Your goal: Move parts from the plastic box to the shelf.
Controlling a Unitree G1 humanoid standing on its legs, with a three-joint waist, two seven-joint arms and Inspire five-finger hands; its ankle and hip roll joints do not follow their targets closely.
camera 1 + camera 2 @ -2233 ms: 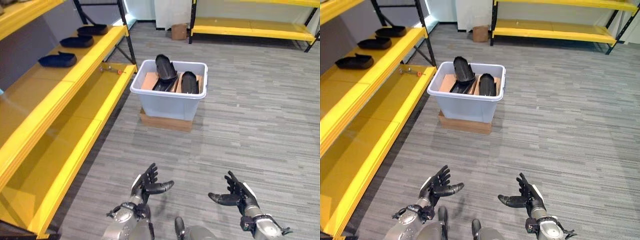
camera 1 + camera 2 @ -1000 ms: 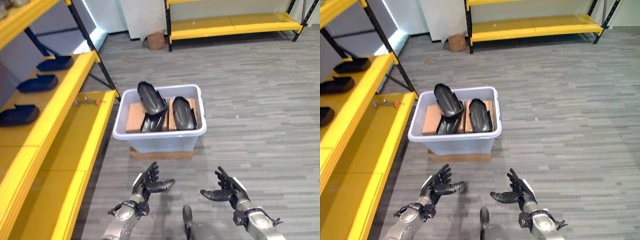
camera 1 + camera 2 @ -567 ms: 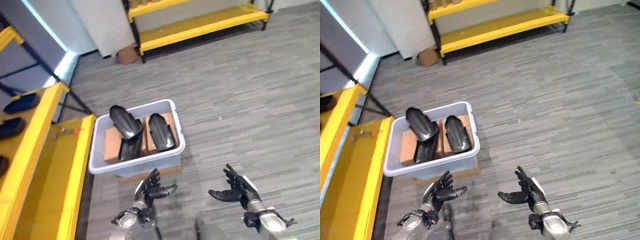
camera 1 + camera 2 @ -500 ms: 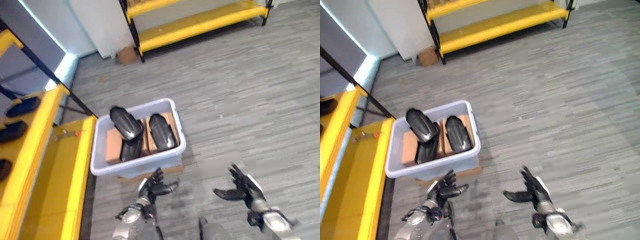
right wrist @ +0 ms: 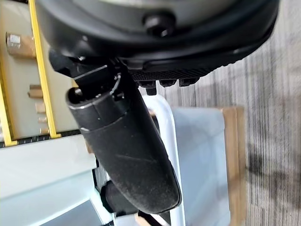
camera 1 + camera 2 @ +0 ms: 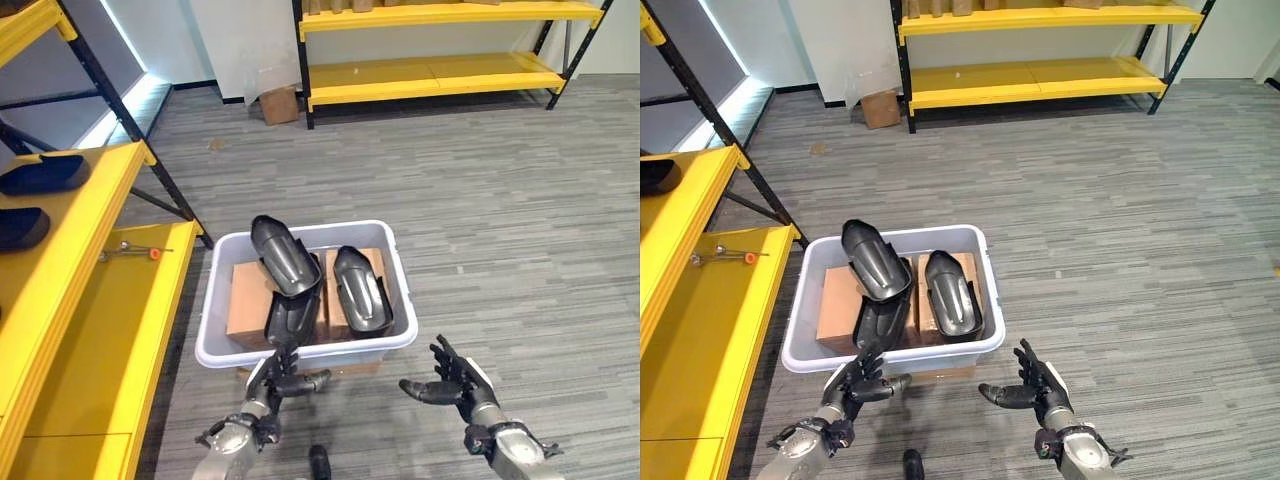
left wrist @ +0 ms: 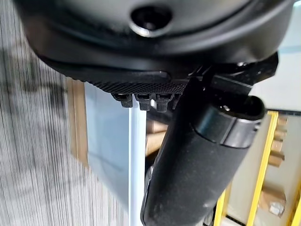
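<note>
A pale grey plastic box [image 6: 222, 350] stands on the floor on a low cardboard carton. In it lie black curved parts on brown cartons: one part [image 6: 283, 254] leans up at the left, another [image 6: 359, 289] lies to its right, a third [image 6: 289, 318] sits low between them. My left hand [image 6: 275, 378] is open just before the box's near rim, empty. My right hand [image 6: 450, 382] is open too, palm inward, a little right of the box's near corner. The yellow shelf [image 6: 70, 250] at the left carries black parts [image 6: 45, 173].
A small tool with an orange tip [image 6: 135, 252] lies on the lower yellow shelf board. A cardboard box [image 6: 279, 104] sits by the far yellow rack [image 6: 430, 72]. Grey plank floor stretches open to the right of the box.
The view has swung and closed in on the box; it now lies right in front of my hands. Both hands stay open and empty.
</note>
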